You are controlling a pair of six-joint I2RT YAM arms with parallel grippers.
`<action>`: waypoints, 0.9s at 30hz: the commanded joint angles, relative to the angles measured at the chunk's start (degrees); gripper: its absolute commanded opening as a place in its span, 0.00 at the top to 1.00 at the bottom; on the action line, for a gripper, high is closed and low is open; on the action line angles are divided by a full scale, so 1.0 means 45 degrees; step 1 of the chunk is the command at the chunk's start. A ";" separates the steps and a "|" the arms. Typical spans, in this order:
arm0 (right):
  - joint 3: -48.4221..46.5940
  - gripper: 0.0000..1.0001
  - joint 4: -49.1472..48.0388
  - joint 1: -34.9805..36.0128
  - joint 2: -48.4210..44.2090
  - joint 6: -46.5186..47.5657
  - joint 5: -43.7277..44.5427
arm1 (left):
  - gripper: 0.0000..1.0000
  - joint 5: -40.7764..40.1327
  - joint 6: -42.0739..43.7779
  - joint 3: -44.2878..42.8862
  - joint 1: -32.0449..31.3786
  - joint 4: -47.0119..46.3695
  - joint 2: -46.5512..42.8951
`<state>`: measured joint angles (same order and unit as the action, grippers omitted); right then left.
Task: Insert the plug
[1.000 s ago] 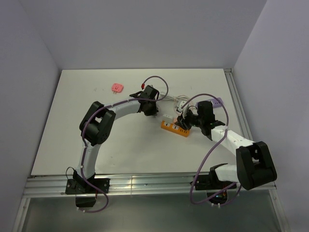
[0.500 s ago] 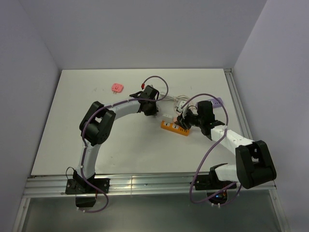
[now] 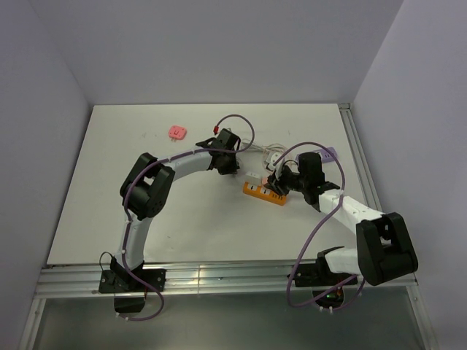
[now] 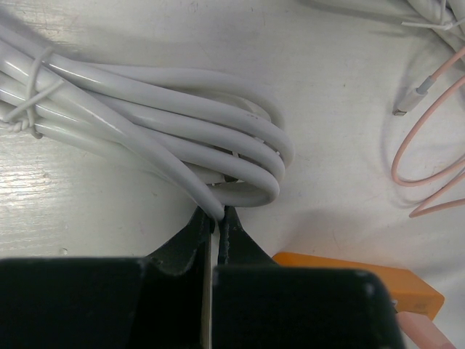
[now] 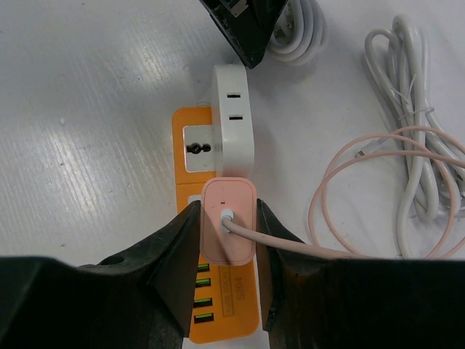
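Note:
The pink plug (image 5: pixel 228 229) is a rounded block with a pink cable (image 5: pixel 363 156) leaving its back. My right gripper (image 5: pixel 227 209) is shut on it, one finger on each side. The plug stands over the orange power strip (image 5: pixel 236 320), just behind its row of green-lit ports and next to a white adapter (image 5: pixel 234 116) seated in the strip. From above, the strip (image 3: pixel 264 193) lies mid-table between both arms. My left gripper (image 4: pixel 216 214) is shut, its tips against a coiled white cord (image 4: pixel 182 138) beside the strip's end (image 4: pixel 363 276).
A second bundled white cable (image 5: pixel 414 131) and loops of the pink cable lie behind the strip. A small pink piece (image 3: pixel 177 131) sits at the back left, and a purple item (image 3: pixel 326 154) at the back right. A metal rail runs along the table's right edge (image 3: pixel 357 157).

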<state>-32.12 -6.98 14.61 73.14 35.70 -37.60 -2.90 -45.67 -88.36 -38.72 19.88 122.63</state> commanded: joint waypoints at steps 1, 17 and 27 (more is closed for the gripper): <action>-0.0108 1.00 -0.0090 0.0073 -0.0278 0.0074 -0.0199 | 1.00 0.0097 0.0305 -0.0053 -0.0146 0.0036 -0.0083; 0.0146 1.00 -0.0519 0.0074 -0.0845 -0.0669 0.0098 | 1.00 0.0058 0.0285 0.0417 -0.0243 -0.0004 -0.0435; 0.0009 1.00 -0.0285 0.0112 -0.0337 -0.0551 -0.0081 | 1.00 -0.0177 0.0442 0.0787 -0.0321 0.0074 -0.0786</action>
<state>-31.59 -6.68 14.90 71.26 33.10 -36.18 -3.18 -45.01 -86.24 -39.09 18.48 121.43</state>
